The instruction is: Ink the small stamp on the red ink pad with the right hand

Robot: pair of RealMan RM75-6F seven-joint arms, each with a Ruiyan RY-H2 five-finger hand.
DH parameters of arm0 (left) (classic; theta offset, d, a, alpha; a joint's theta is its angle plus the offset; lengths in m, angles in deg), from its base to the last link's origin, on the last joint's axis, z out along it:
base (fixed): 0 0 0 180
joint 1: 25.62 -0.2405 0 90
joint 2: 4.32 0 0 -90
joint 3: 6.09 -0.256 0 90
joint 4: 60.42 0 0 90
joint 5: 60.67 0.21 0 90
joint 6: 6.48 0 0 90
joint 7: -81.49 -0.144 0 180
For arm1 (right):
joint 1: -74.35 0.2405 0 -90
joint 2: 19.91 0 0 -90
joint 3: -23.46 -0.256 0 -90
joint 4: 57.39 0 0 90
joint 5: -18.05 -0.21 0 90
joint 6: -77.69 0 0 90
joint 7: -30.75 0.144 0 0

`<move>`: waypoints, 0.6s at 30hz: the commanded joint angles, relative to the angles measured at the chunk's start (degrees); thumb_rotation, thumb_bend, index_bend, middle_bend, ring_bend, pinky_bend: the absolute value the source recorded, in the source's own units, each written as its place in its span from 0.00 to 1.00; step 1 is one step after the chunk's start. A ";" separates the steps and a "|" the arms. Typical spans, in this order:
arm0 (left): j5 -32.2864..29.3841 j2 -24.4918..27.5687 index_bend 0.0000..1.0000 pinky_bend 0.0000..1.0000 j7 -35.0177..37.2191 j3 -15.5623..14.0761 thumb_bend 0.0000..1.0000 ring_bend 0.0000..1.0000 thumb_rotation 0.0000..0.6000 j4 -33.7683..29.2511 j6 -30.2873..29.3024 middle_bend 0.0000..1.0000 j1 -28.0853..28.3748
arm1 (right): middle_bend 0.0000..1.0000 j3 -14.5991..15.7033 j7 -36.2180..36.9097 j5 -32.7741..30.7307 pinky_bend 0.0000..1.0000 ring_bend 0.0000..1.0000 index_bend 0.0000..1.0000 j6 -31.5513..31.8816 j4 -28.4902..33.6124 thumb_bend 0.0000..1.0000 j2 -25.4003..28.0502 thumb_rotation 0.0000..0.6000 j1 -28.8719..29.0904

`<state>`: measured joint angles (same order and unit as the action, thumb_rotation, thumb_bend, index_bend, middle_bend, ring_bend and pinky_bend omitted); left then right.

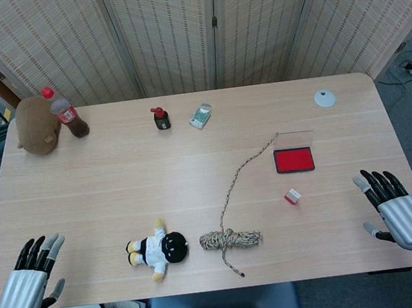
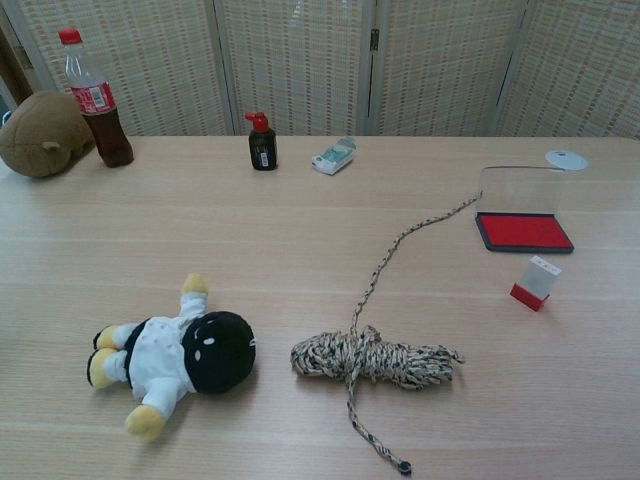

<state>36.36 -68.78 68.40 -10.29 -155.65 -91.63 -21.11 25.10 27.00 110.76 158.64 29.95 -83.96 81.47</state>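
The small stamp (image 1: 292, 197) (image 2: 535, 281), clear-topped with a red base, lies tilted on the table right of centre. Just beyond it sits the red ink pad (image 1: 294, 160) (image 2: 523, 231), its clear lid standing open behind it. My right hand (image 1: 395, 208) is held above the table's near right edge, fingers spread and holding nothing, well to the right of the stamp. At the near left corner my left hand (image 1: 30, 278) is held the same way, empty. Neither hand shows in the chest view.
A coiled rope (image 1: 230, 238) (image 2: 375, 358) trails toward the ink pad. A plush doll (image 1: 157, 248) (image 2: 175, 355) lies near the front. At the back stand a cola bottle (image 1: 65, 112), a brown plush (image 1: 36, 125), a small ink bottle (image 1: 161, 118), a packet (image 1: 201, 115) and a white disc (image 1: 324, 97).
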 commanded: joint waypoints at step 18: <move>-1.09 -0.28 0.00 0.06 -0.57 0.24 0.34 0.00 1.00 -0.11 1.22 0.00 0.42 | 0.00 0.40 0.49 0.72 0.00 0.00 0.00 -4.92 1.54 0.21 0.15 1.00 2.81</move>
<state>35.14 -69.09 67.94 -9.98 -155.73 -90.27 -20.59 25.41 27.13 110.60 154.72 30.91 -84.18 83.27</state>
